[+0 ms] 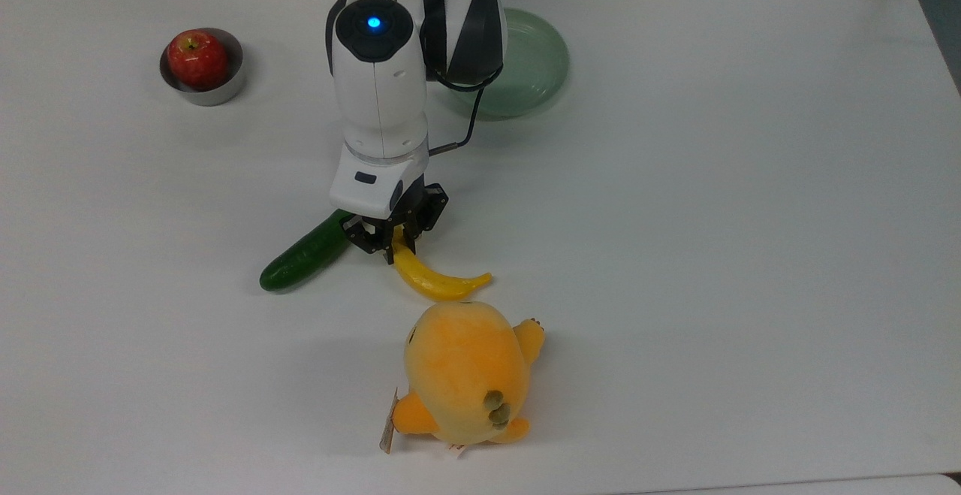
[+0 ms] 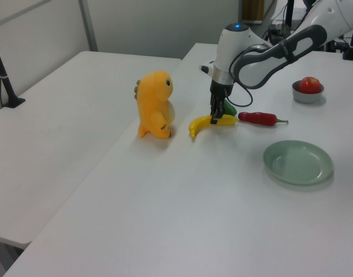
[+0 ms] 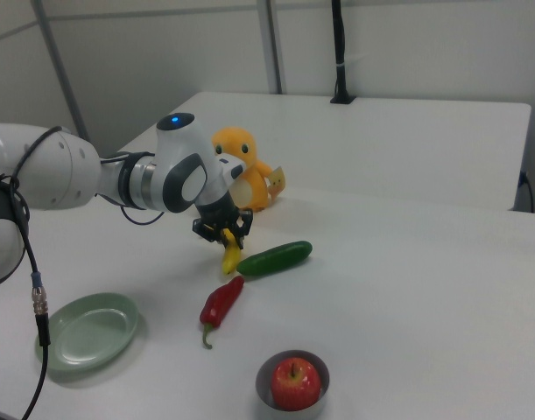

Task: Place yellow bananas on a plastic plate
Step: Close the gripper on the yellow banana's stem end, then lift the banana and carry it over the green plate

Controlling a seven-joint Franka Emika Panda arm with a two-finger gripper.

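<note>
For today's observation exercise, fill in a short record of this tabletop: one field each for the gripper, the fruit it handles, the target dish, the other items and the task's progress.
gripper: black two-finger gripper, shut on the banana's end nearest the cucumber
fruit handled: slim curved yellow banana, lying between the cucumber and the plush toy
target dish: round pale green plastic plate, nothing on it
other items: dark green cucumber; red chilli pepper; red apple in a small steel bowl; orange-yellow plush toy
progress: banana gripped, not yet on the plate
</note>
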